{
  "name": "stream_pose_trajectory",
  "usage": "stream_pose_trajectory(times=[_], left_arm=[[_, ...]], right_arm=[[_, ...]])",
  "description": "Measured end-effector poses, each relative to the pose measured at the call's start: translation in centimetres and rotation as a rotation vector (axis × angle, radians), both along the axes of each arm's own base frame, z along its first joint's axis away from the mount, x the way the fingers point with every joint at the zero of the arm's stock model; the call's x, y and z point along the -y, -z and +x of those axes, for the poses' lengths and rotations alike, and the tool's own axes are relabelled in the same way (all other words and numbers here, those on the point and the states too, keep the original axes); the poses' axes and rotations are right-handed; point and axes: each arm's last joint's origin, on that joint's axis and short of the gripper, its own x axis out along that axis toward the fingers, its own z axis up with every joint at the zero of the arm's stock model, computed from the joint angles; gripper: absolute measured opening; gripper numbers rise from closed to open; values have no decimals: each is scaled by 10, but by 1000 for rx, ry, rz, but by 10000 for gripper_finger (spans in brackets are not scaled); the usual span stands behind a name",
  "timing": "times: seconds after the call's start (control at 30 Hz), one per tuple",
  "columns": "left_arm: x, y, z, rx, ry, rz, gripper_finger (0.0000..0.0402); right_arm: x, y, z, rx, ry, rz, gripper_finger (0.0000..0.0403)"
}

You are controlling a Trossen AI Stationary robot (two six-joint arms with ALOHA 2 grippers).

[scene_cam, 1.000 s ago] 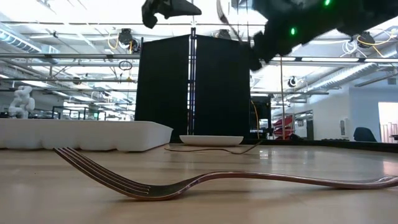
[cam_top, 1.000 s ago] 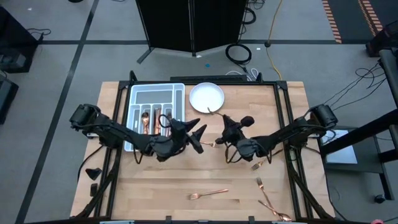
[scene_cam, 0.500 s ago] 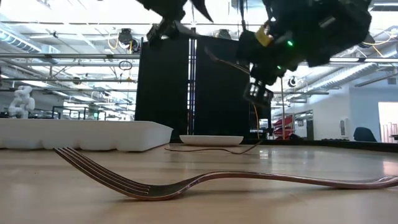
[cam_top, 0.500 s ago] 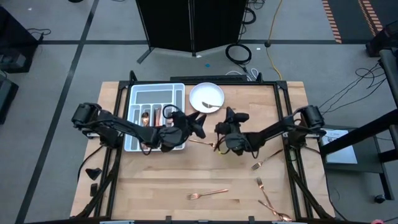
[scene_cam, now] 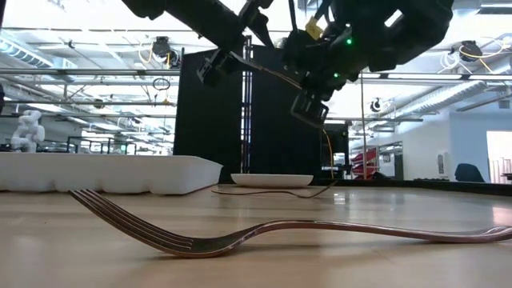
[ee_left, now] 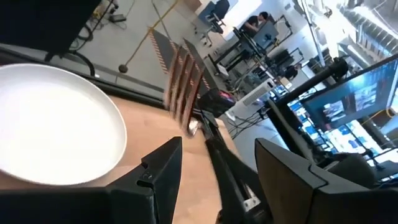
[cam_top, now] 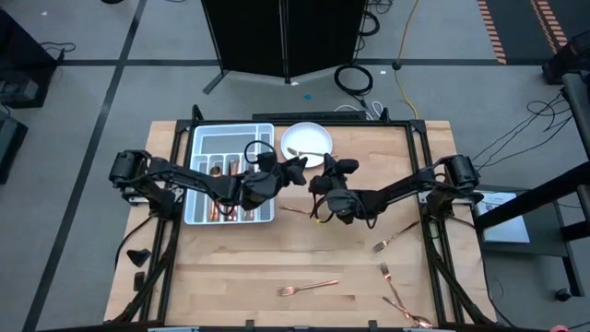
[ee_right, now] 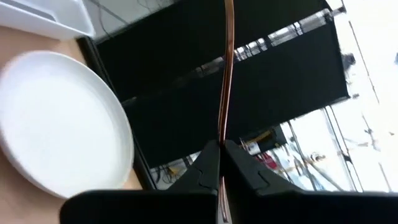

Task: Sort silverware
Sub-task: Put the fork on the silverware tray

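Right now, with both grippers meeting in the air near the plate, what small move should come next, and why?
Probably the left gripper should ease forward and close on the fork. The right gripper is shut on the fork's handle and holds it up near the white plate, its tines just beyond the left gripper's open fingers. That looks like a handover towards the cutlery tray, though this is a guess.

Copper-coloured silverware (cam_top: pixel 307 288), a white plate (cam_top: pixel 309 140) and a pale grey tray (cam_top: pixel 265 129) lie on light wood table (cam_top: pixel 230 267).
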Motion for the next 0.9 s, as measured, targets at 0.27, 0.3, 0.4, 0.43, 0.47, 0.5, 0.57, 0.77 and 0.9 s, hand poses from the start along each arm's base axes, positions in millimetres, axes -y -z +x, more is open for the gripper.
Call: stream_pose_trajectory(times=[0.27, 0.3, 0.4, 0.43, 0.47, 0.5, 0.57, 0.77, 0.9], left_arm=[[-10, 2, 0, -19, 4, -10, 195], [-10, 2, 0, -21, 2, -10, 195], [-13, 2, 1, -21, 9, -14, 195], [-15, 2, 1, -21, 19, -17, 195], [-16, 2, 1, -22, 28, -21, 195], [-17, 3, 1, -22, 36, -24, 195], [-19, 3, 1, -22, 42, -26, 195], [-21, 3, 1, -21, 47, -29, 195], [-21, 3, 1, -22, 47, -29, 174]], right_arm=[[-1, 0, 1, 5, -35, 7, 0], [-1, 0, 1, 7, -45, 9, 0], [-1, -2, 2, 30, -56, 13, 0], [-1, -2, 2, 36, -63, 15, 0], [-1, -3, 2, 44, -74, 18, 0], [0, -3, 3, 49, -81, 19, 0], [0, -5, 4, 54, -94, 22, 0], [3, -13, 10, 84, -107, 27, 0], [4, -15, 12, 92, -131, 32, 0]])
